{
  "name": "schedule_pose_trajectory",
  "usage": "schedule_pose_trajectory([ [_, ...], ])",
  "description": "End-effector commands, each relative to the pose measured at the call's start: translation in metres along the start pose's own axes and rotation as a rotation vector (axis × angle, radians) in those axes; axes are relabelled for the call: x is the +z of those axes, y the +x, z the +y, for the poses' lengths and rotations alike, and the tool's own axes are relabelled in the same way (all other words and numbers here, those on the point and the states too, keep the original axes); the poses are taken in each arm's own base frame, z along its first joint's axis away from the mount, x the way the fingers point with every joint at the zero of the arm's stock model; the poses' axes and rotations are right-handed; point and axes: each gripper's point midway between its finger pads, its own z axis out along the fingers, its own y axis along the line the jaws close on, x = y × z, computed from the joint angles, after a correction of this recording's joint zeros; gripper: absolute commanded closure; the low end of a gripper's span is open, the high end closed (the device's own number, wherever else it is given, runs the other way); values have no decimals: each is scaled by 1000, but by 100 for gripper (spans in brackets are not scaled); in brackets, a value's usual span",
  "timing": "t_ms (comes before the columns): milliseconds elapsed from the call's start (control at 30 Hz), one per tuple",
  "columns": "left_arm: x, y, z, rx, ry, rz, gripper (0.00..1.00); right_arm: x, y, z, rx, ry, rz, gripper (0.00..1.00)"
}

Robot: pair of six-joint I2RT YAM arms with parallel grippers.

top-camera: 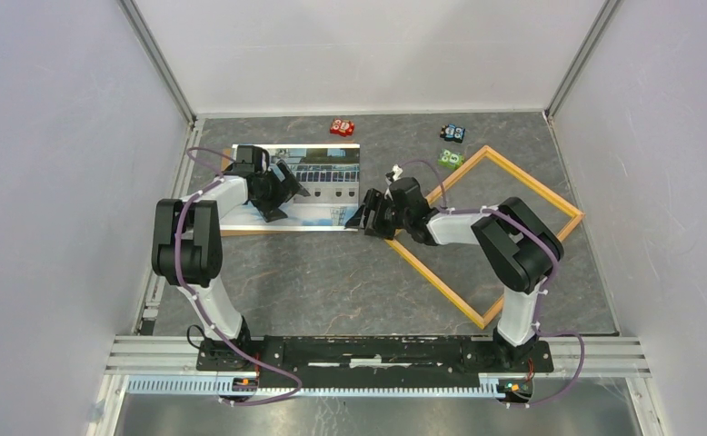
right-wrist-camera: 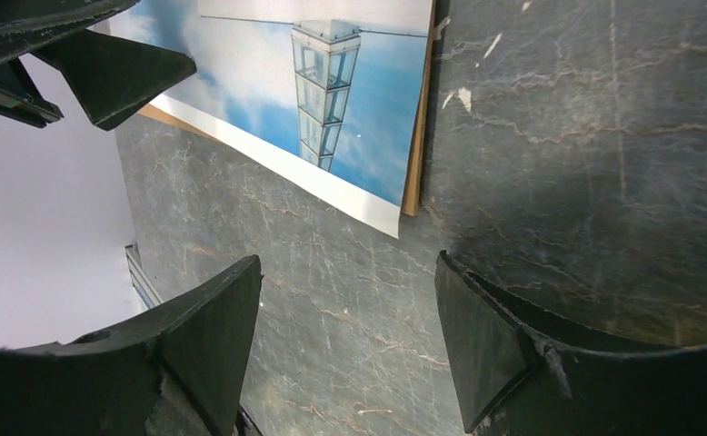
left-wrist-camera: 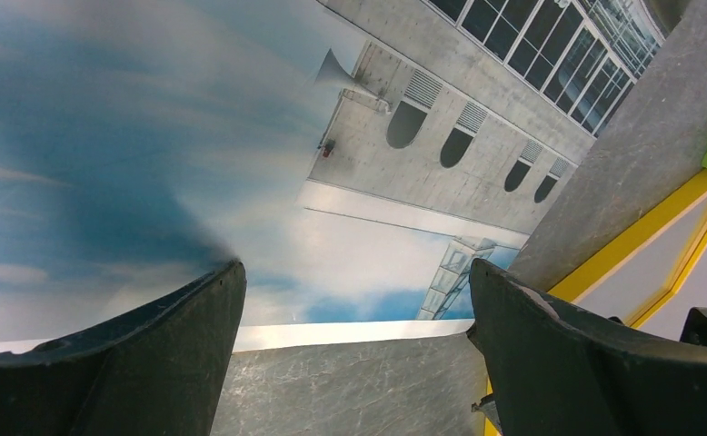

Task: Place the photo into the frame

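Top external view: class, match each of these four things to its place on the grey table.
1 paper photo of a white building and sky
2 yellow-orange wooden frame
3 small red block
4 small green block

A beside the frame's far corner
B left half
C right half, set diagonally
D beyond the photo's far edge

Pairs: 1-B, 2-C, 3-D, 4-A

Tabletop (top-camera: 332,272) lies open in front of photo (top-camera: 324,171) and frame (top-camera: 533,182); toys (top-camera: 342,126) stand behind.
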Motion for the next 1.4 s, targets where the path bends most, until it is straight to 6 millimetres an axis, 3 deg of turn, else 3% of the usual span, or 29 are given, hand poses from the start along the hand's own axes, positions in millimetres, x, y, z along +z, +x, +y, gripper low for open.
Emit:
schedule_pose_trajectory([
  [0,1,2,0,-43,14,-6,0,6,-3,3,17,-9,-42,25],
  [200,0,5,7,-51,-13,-5,0,12,-7,5,83,-31,-69,25],
  [400,-1,6,10,-43,-21,-7,0,18,-16,21,115,-116,-87,28],
  [600,-2,8,11,-43,-25,-1,0,7,-21,40,140,-186,-101,32],
  [900,-2,7,12,-36,-31,-7,0,1,-23,52,170,-243,-104,32],
  [1367,-6,6,15,-22,-52,-19,0,34,-63,49,121,-310,-179,29],
])
